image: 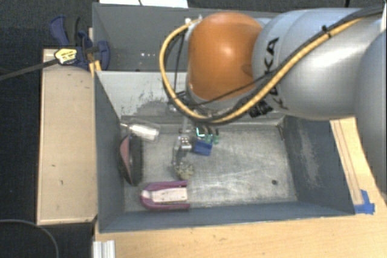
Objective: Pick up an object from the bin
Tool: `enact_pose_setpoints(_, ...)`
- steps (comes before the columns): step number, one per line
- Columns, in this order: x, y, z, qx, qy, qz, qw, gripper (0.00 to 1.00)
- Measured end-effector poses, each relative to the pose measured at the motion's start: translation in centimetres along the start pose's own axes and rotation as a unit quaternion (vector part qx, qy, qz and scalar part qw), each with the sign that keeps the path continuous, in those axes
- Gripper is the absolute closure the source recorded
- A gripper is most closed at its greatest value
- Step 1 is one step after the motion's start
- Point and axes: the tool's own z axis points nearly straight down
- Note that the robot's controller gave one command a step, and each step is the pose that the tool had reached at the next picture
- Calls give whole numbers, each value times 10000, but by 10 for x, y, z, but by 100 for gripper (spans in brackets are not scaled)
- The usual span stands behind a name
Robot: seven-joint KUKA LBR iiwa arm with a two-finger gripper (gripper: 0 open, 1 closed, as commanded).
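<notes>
We see the gripper (181,159) low inside the bin (260,157), near the middle of its floor and somewhat toward the left wall. It hangs below the arm's orange cover (221,56). From this angle we cannot tell whether the jaws are released or clenched, and we see nothing clearly held between them.

The nearest thing is a small blue block (204,147) with a green bit on top, just beside the gripper on its right. A small greyish lump (183,171) lies at the gripper's lower end, though we cannot say whether the two touch. The other things lie nearer the left wall:
- a white cylinder (143,131)
- a dark flat piece with a pink edge (129,159)
- a purple-and-white case (165,195) close to the bin's front edge

We judge this to be the grasping step, with the gripper down at floor level and no lift begun. The next move calls for closing on whichever thing sits between the jaws, the lump or the blue block. The lift should then go straight up, so the thing clears the bin's sloped walls without nudging the dark piece.
</notes>
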Motion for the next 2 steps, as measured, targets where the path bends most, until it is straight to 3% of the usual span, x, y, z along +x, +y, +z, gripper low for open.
enact_pose_setpoints(1,45,-25,96,9,4,-1148,9934,0)
enact_pose_setpoints(2,54,-19,135,-3,-82,-1721,9850,0)
